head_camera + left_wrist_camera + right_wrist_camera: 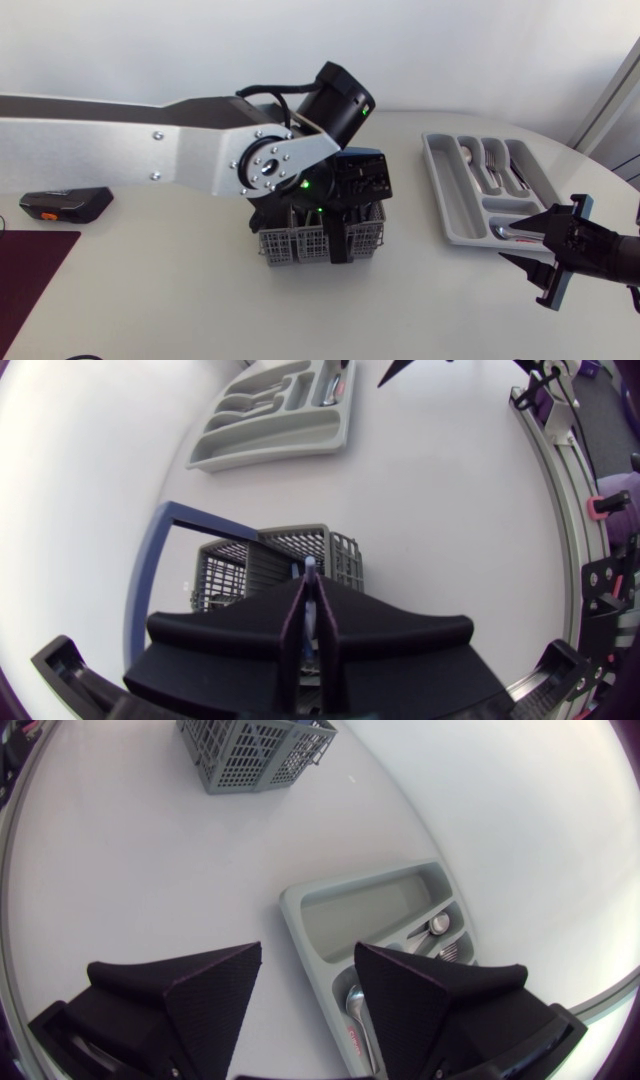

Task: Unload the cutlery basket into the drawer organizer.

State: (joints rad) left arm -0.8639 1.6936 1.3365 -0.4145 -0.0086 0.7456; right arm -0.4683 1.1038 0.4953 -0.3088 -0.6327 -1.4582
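The grey mesh cutlery basket [318,243] stands mid-table. My left arm reaches in over it, and its gripper [311,588] is above the basket [262,563], shut on a thin pale cutlery handle [310,568] that sticks up between the fingertips. The grey drawer organizer [449,196] lies to the right and holds a spoon [467,156], forks [493,165] and another spoon [503,232] in its front compartment. My right gripper [512,245] hovers open and empty at the organizer's near corner. In the right wrist view its gripper [308,956] is over the organizer [372,909] and that spoon [355,1005].
A black and orange device [64,205] and a dark purple mat [30,265] lie at the far left. The basket's blue handle [150,590] stands up on one side. Bare white table lies between basket and organizer.
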